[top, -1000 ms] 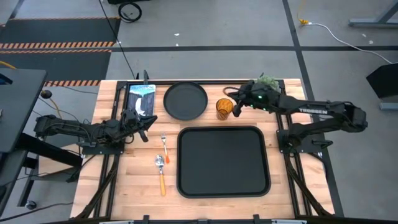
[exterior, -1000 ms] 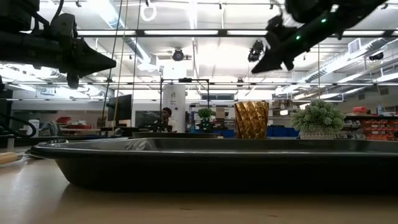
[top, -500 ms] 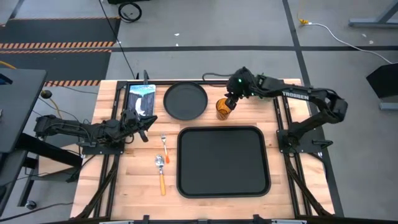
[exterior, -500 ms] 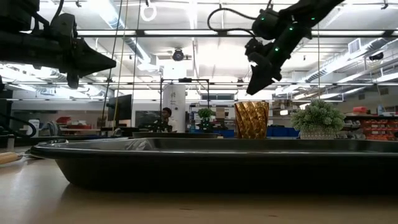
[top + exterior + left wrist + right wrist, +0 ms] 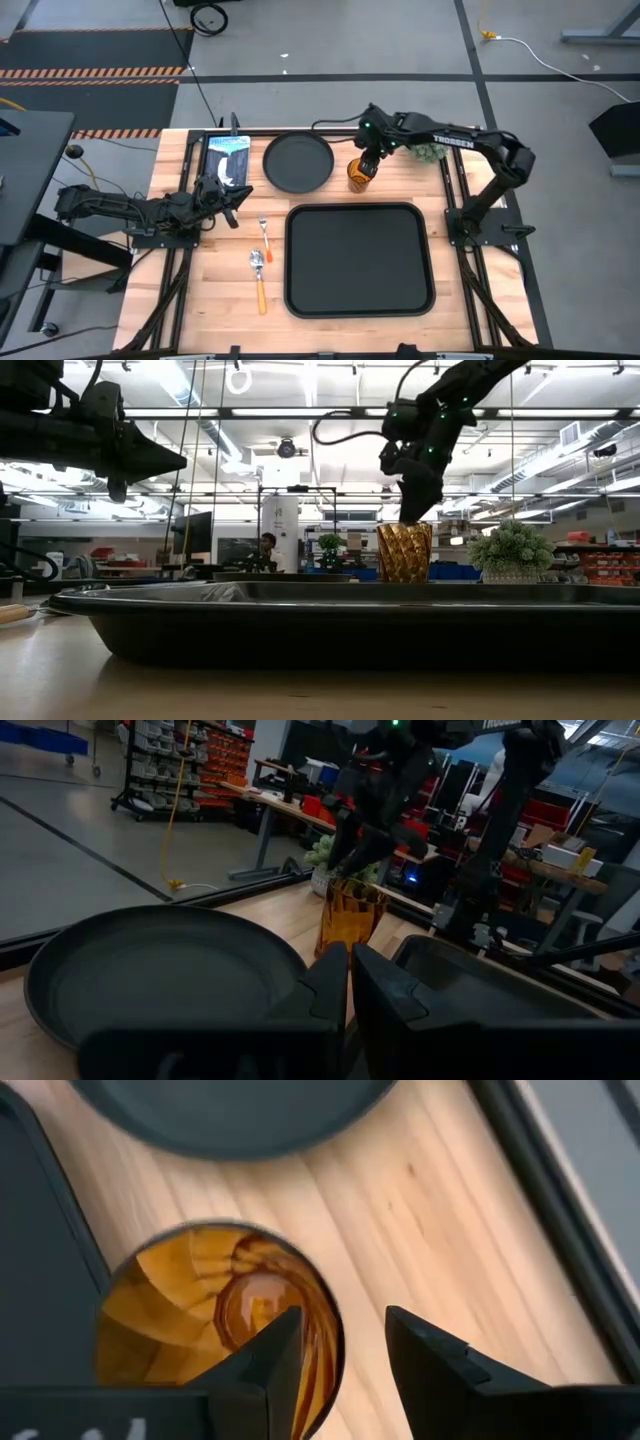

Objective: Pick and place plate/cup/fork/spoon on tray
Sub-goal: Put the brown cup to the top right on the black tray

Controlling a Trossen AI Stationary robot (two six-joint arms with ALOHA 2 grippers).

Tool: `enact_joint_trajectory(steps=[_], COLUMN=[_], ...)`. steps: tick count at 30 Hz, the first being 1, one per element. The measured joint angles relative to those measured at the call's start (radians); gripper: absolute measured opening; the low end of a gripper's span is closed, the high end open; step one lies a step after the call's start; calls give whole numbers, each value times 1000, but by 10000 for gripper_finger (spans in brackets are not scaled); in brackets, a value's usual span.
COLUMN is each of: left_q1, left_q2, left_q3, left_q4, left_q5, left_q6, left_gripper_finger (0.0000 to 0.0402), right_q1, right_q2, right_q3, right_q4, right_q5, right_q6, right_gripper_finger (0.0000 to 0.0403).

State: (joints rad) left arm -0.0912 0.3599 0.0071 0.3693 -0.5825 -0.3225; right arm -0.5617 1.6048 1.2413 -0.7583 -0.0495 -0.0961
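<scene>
The amber cup [image 5: 360, 177] stands upright on the table between the round black plate [image 5: 298, 162] and a green potted plant [image 5: 432, 152], just beyond the black tray [image 5: 358, 260]. My right gripper [image 5: 366, 162] is open and points down right over the cup's rim [image 5: 325, 1305]; one finger [image 5: 283, 1342] is over the inside and the other [image 5: 418, 1342] outside. In the low view the gripper [image 5: 410, 512] ends just above the cup [image 5: 404, 553]. The fork [image 5: 265, 240] and the spoon [image 5: 259, 275] lie left of the tray. My left gripper [image 5: 238, 197] is shut and empty, left of the plate.
A blue and white packet [image 5: 227, 158] lies at the table's far left. The potted plant [image 5: 511, 552] stands close to the right of the cup. A person [image 5: 267, 544] sits in the room far behind the table.
My right gripper has swung toward the table's left edge, from beside the cup to over it. It has tipped from a slant to pointing down and has come down to the cup's rim. The cup has stayed where it was.
</scene>
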Motion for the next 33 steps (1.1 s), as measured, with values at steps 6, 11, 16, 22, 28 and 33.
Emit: enact_joint_trajectory(steps=[6,11,16,22,28,33], left_q1=[0,0,0,0,0,0], left_q2=[0,0,0,0,0,0], left_q3=[0,0,0,0,0,0], left_q4=[0,0,0,0,0,0], left_q5=[0,0,0,0,0,0], left_q6=[0,0,0,0,0,0], left_gripper_finger=[25,25,25,25,25,25], right_q1=[0,-1,-5,-6,-7,-17], right_q2=[29,39,63,82,82,82], right_q3=[31,34,34,33,33,49], right_q4=[-47,-57,-76,-90,-87,-111], right_q5=[-50,-56,-78,-78,-77,-76], right_q6=[-12,-10,-1,25,26,19], right_gripper_finger=[149,145,127,94,22,22])
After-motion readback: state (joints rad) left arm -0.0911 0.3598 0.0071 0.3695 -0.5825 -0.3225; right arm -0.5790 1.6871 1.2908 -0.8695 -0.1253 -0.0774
